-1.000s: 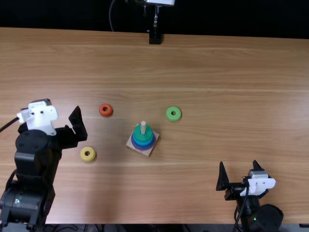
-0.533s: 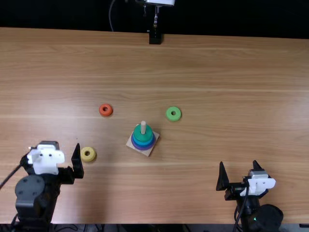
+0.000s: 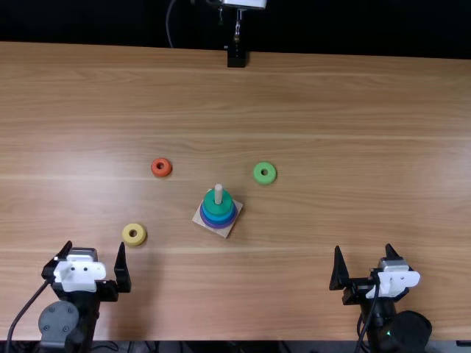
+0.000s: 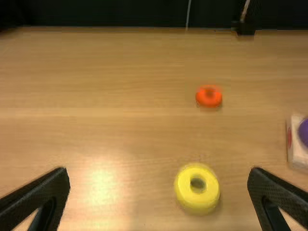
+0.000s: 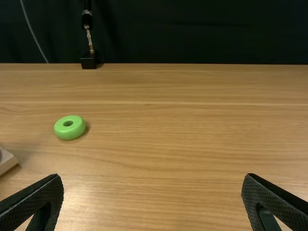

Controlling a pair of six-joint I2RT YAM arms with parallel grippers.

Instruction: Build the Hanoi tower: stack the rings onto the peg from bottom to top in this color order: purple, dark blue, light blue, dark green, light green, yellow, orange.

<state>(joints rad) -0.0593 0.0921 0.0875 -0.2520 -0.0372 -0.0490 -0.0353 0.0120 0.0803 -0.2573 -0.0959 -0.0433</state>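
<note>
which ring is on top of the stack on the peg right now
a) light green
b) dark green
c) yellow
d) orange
b) The dark green ring sits uppermost on the peg, above the blue ones.

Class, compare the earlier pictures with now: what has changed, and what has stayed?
The left gripper has drawn back toward the near edge of the table; no ring was picked up or put down. The right gripper, orange ring, yellow ring, light green ring, and the peg with its stacked rings stayed put.
</note>
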